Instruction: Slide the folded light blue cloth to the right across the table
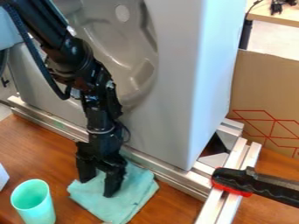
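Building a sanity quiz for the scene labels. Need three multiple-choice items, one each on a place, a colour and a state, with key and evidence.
1. Where is the cup relative to the cloth, as pictured?
A. On top of it
B. To its right
C. To its left

2. What colour are the lines on the cardboard?
A. Red
B. Blue
C. White

3. What state is the gripper in?
A. Shut, fingertips together
B. Open, fingertips apart
C. Clamped on the cup's rim

Key:
1: C. The cup stands on the wooden table, in the picture's lower left, with the cloth to its right.
2: A. The pattern printed on the brown cardboard at the right is red.
3: B. A gap shows between the two fingertips, at the cloth.
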`<state>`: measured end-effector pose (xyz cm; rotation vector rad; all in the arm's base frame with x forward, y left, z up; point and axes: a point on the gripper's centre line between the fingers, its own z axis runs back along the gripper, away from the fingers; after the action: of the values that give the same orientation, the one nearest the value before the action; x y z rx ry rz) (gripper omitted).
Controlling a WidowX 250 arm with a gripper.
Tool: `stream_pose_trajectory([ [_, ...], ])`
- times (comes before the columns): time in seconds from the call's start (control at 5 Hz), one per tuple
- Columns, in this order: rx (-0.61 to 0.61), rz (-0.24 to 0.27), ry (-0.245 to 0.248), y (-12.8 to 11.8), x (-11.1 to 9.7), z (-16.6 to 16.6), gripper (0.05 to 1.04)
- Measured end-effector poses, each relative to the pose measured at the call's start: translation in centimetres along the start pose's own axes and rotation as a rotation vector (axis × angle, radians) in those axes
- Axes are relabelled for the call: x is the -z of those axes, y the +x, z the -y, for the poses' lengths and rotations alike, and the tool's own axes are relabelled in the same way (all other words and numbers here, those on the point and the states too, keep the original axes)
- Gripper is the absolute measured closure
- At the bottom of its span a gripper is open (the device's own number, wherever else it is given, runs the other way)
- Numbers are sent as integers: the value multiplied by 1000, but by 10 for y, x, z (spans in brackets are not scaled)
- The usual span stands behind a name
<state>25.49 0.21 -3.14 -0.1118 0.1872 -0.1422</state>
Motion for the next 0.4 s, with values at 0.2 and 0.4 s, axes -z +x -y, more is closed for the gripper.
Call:
stream_pose_trajectory([
  [0.2, -30, 15, -62, 1, 0, 10, 83],
  [0.4, 20, 14, -53, 0, -1, 25, 83],
])
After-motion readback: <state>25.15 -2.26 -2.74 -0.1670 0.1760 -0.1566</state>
